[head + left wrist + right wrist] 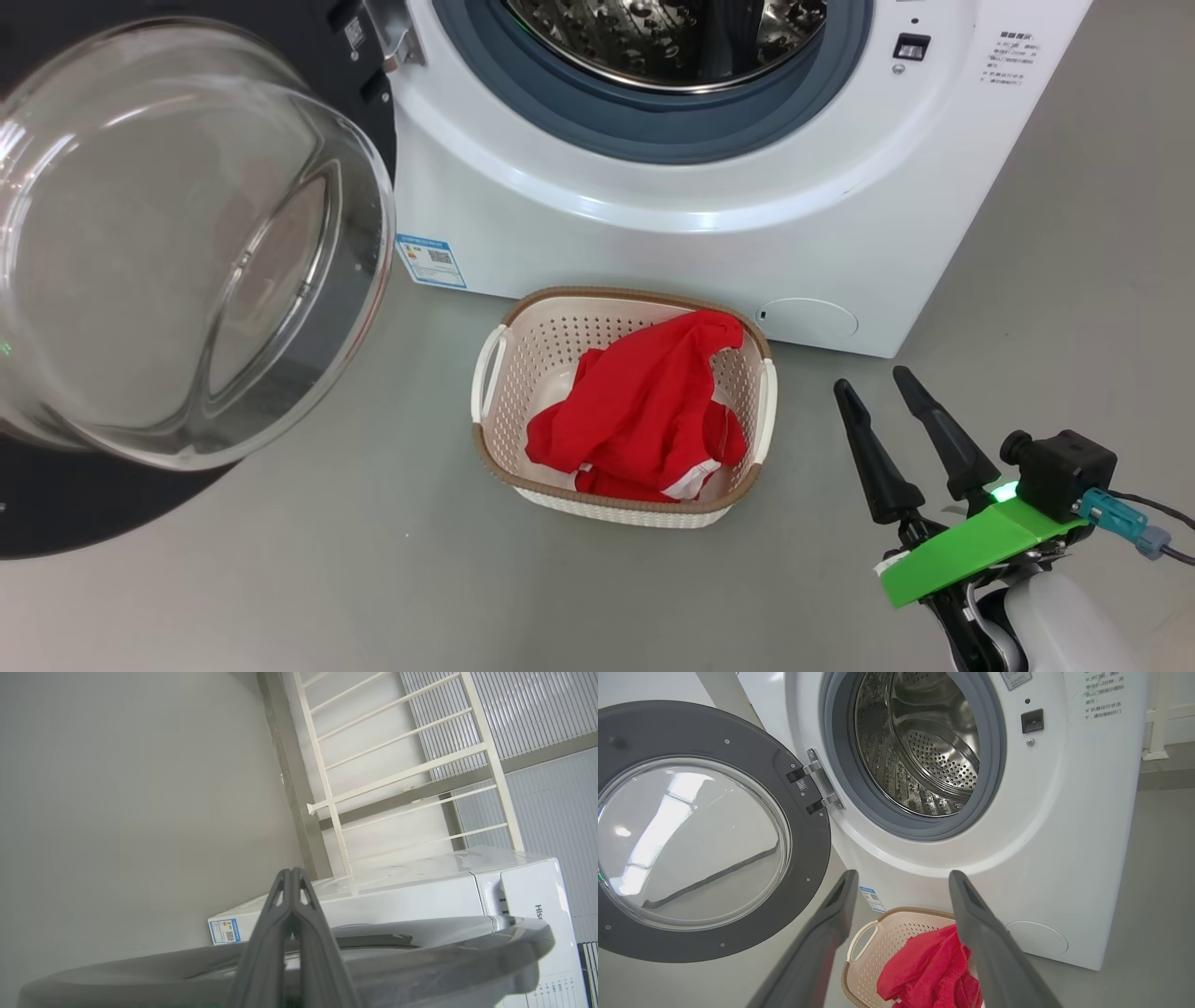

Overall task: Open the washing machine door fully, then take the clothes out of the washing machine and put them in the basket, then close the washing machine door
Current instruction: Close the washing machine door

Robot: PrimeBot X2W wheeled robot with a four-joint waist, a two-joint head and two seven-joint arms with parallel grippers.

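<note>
The washing machine (700,233) stands at the back with its steel drum (924,756) showing no clothes inside. The washing machine door (187,243) is swung wide open to the left, its glass bowl facing me. In front of the machine, the red clothes (644,411) lie heaped in the cream basket (635,297). My right gripper (871,381) hovers open and empty to the right of the basket; in its own view the gripper (902,877) points at the machine over the basket (878,952) and clothes (924,970). My left gripper (290,872) is shut on nothing, by the door's dark rim (420,952).
Grey floor surrounds the basket, with free room on its near side and to the right of the machine. A blue label (431,261) and a round cover (808,319) mark the machine's lower front. A white metal railing (397,779) stands behind the machine.
</note>
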